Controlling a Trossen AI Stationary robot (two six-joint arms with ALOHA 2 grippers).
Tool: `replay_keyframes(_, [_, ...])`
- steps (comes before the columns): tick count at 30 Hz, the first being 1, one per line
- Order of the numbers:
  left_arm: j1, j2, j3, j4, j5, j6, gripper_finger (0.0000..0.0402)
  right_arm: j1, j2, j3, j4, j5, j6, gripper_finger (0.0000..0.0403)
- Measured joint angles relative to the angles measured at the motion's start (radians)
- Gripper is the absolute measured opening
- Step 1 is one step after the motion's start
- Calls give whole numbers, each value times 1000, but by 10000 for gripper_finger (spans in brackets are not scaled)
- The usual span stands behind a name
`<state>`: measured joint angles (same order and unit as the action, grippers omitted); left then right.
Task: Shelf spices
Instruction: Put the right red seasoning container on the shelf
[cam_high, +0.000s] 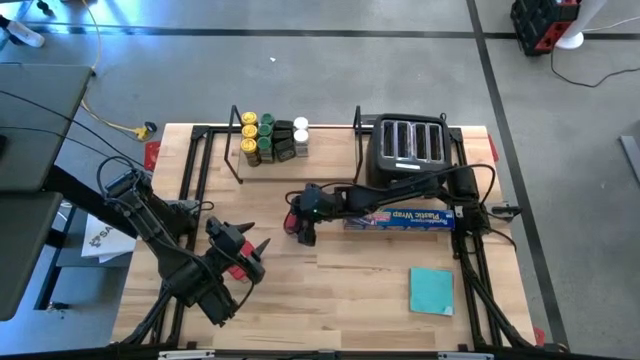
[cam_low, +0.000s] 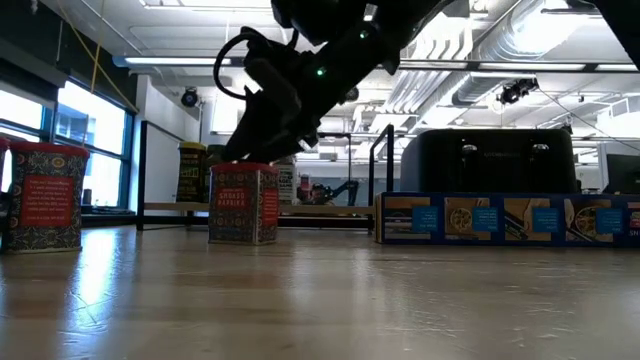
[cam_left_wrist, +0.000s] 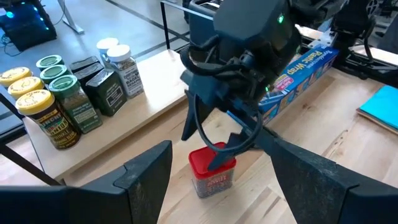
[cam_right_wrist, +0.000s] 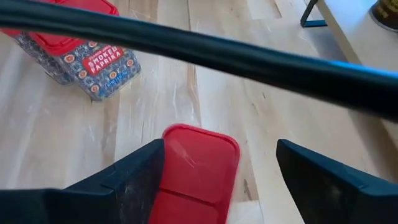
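At frame centre, the right end effector (cam_high: 303, 232) hung fingers apart over a red-lidded square tin (cam_left_wrist: 211, 169); lower left, the left end effector (cam_high: 250, 256) waited, fingers spread.

We see a wooden table (cam_high: 350, 300) carrying the shelf (cam_high: 330, 150) and toaster (cam_high: 410, 145). Near the toaster we note a blue wrap box (cam_high: 415, 217), teal square (cam_high: 431, 290) and three red tins (cam_low: 243, 203).

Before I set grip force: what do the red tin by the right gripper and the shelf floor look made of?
The red tin looks like printed sheet metal with a smooth red lid, likely plastic; its patterned walls catch the light. The shelf floor looks like pale unfinished wood: matte with faint grain. The right gripper is open above the tin.
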<state>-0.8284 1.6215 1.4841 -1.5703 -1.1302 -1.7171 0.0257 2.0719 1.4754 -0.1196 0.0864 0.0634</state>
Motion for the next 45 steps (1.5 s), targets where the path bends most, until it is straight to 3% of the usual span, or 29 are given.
replay_keyframes(11, [-3,0,0,1,3,1,268,41,-45,10,-58,-10,70,304])
replay_keyframes(15, [-3,0,0,1,-1,1,268,78,-29,10,-71,89,68,304])
replay_keyframes(22, [-3,0,0,1,-5,1,268,62,18,10,-64,130,74,304])
replay_keyframes(45, [-4,0,0,2,-3,1,268,57,23,42,-101,78,6,304])
